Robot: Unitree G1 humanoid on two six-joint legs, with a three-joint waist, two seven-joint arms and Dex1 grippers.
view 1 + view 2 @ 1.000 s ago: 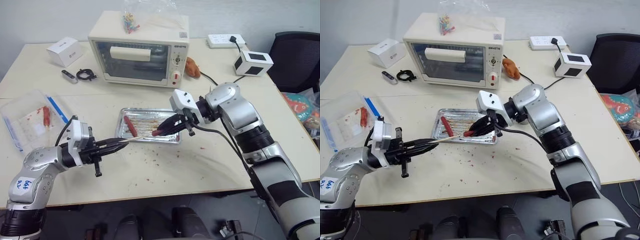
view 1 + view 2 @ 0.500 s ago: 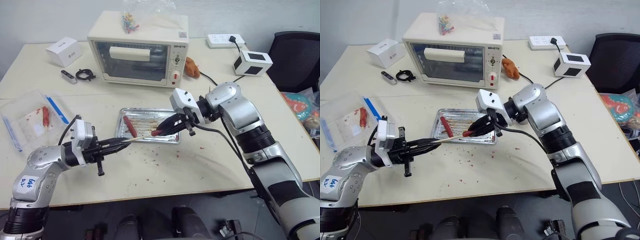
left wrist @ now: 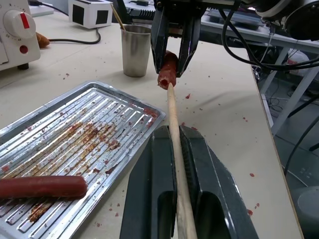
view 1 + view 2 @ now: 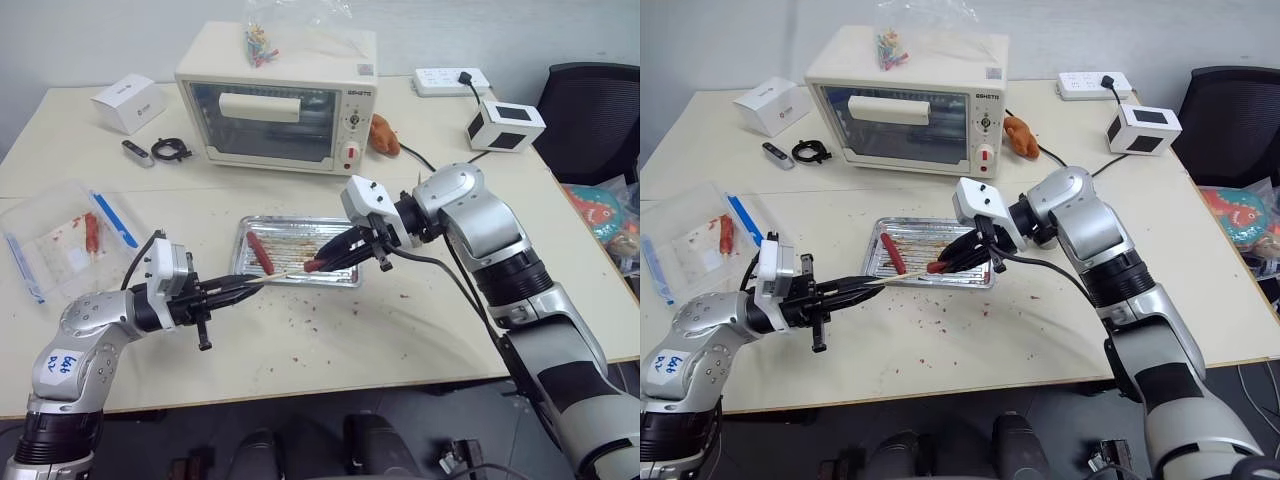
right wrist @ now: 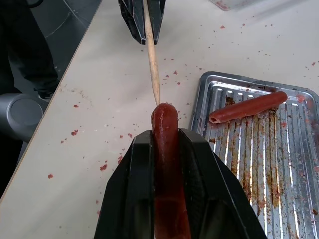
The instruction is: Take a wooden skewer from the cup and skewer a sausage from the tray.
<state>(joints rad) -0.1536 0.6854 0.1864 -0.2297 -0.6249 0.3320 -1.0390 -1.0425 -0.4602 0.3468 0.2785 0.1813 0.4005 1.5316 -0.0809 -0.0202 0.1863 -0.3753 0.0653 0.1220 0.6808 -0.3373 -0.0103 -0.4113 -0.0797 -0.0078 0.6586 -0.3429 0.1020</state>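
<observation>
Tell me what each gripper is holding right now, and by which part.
The left gripper clamps the wooden skewer near its blunt rear end. The right gripper holds a sausage lengthwise by its body.

Wooden skewer (image 3: 173,129): pale bare wood, matt, fine grain, clamped in left gripper (image 3: 174,144), fingers matt black plastic. Sausage (image 5: 166,149) between right gripper (image 5: 167,149) fingers: smooth, glossy red skin. Tray (image 3: 60,129) beside left gripper: ribbed shiny metal, stained with brown crumbs. Cup (image 3: 136,50) beyond sausage: brushed dull metal. Table (image 3: 219,109): matt beige, smooth, red-speckled.
</observation>
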